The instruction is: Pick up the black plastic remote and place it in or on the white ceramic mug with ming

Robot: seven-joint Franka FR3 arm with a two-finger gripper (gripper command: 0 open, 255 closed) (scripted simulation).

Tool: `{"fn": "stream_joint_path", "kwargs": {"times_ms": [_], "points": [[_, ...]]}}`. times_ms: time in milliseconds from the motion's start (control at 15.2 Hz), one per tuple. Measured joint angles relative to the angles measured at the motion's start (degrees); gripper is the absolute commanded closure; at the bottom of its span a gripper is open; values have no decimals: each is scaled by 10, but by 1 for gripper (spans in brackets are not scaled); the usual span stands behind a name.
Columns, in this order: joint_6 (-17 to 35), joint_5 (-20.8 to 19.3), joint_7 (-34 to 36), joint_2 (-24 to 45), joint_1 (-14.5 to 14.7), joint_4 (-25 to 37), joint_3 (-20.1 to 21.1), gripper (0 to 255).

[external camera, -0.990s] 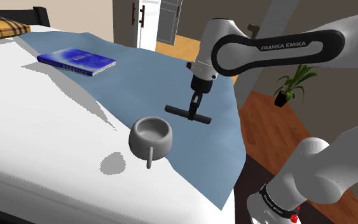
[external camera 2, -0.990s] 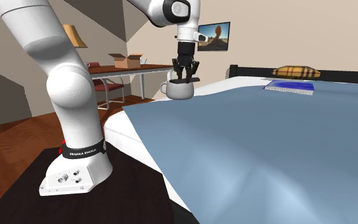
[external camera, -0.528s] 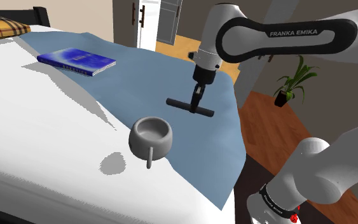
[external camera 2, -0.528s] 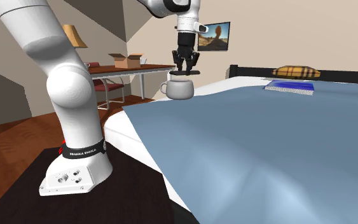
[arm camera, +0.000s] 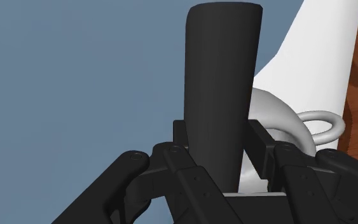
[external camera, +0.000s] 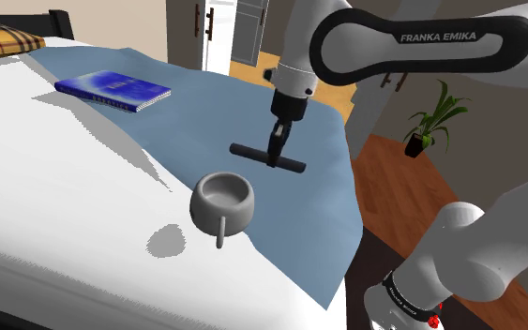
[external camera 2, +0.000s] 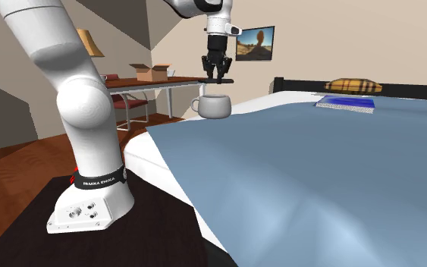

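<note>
A long black remote [external camera: 267,158] hangs level in the air, clasped at its middle by my gripper [external camera: 273,156], which is shut on it. Below it and toward the shoulder view's left stands a pale grey mug [external camera: 222,200] on the white bed, its handle pointing to the front. In the second exterior view the remote [external camera 2: 215,80] is held just above the mug [external camera 2: 214,105]. In the wrist view the remote [arm camera: 219,95] runs away from the fingers [arm camera: 257,141], and the mug [arm camera: 284,124] with its ring handle shows behind it.
A blue blanket [external camera: 243,122] covers part of the white bed [external camera: 55,206]. A blue book [external camera: 113,90] lies far back, near a plaid pillow [external camera: 4,40]. A potted plant [external camera: 429,122] stands on the wooden floor. A desk with a box [external camera 2: 151,73] stands behind.
My gripper has lifted the remote higher and carried it toward the shoulder view's left, closer to a spot above the mug. The mug has stayed put.
</note>
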Motion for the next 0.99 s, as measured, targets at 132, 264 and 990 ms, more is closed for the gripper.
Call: {"fn": "stream_joint_path", "kwargs": {"times_ms": [132,264,990], "points": [[8,2,25,19,9,14,17,255],[11,3,54,40,19,34,36,255],[64,-7,118,110,42,55,77,255]]}}
